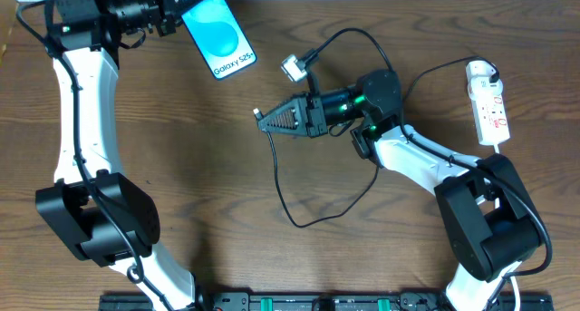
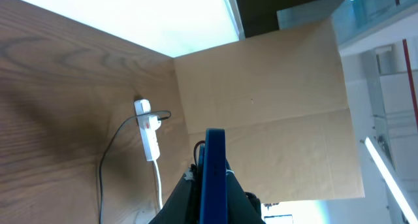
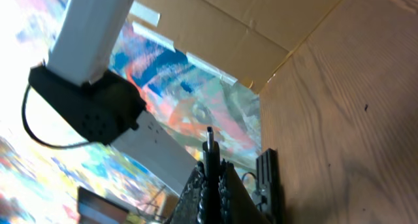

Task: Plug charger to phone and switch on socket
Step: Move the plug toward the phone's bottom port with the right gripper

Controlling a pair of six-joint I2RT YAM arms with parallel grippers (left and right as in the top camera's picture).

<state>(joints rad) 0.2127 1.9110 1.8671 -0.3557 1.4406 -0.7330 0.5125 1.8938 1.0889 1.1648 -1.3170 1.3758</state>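
The phone, its blue screen reading "Galaxy", is held off the table at the top left. My left gripper is shut on its upper end. In the left wrist view the phone's blue edge stands clamped between the dark fingers. At mid-table my right gripper points left, shut on the charger's connector tip, which pokes out past the fingers. The thin black charger cable loops down over the table. The white socket lies at the far right, with a black lead entering its top end.
Brown cardboard walls stand at the sides of the table. The socket, its white cord and a black cable also show in the left wrist view. The left arm's white link crosses the right wrist view.
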